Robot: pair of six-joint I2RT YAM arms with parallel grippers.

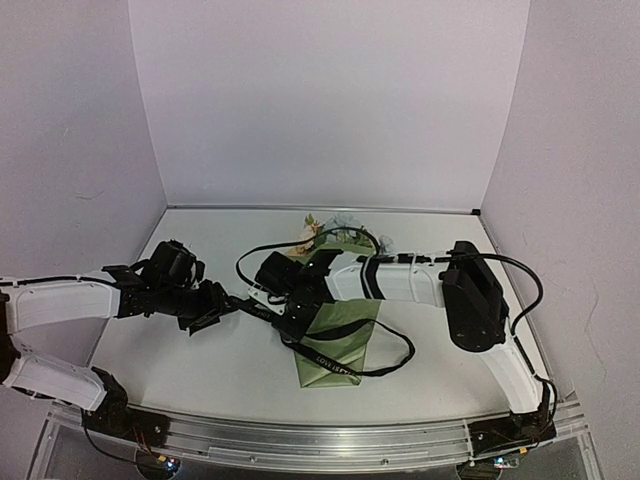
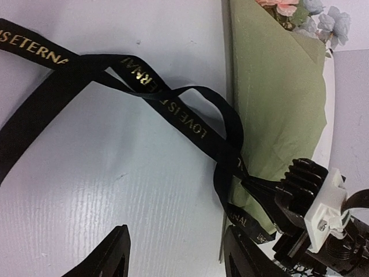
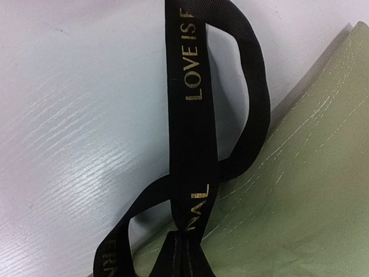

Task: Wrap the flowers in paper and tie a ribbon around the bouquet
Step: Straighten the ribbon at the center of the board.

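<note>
The bouquet lies on the white table as a sage green paper (image 1: 340, 335) cone. Its flowers (image 1: 318, 230) show cream and pale blue at the far, wide end. The black ribbon (image 1: 325, 358) with gold lettering runs across the cone's near part and loops off to both sides. My right gripper (image 1: 298, 322) is shut on the ribbon (image 3: 193, 115) at the paper's (image 3: 305, 196) left edge, its jaws pressed together on the strap. My left gripper (image 2: 179, 257) stands open just left of the cone, with bare table between its fingers. It sees the right gripper (image 2: 253, 186), the paper (image 2: 277, 104) and the flowers (image 2: 323, 20).
White walls close the table at the back and on both sides. An aluminium rail (image 1: 300, 440) runs along the near edge. A black arm cable (image 1: 260, 250) arcs above the right wrist. Bare table (image 1: 200, 370) lies near left.
</note>
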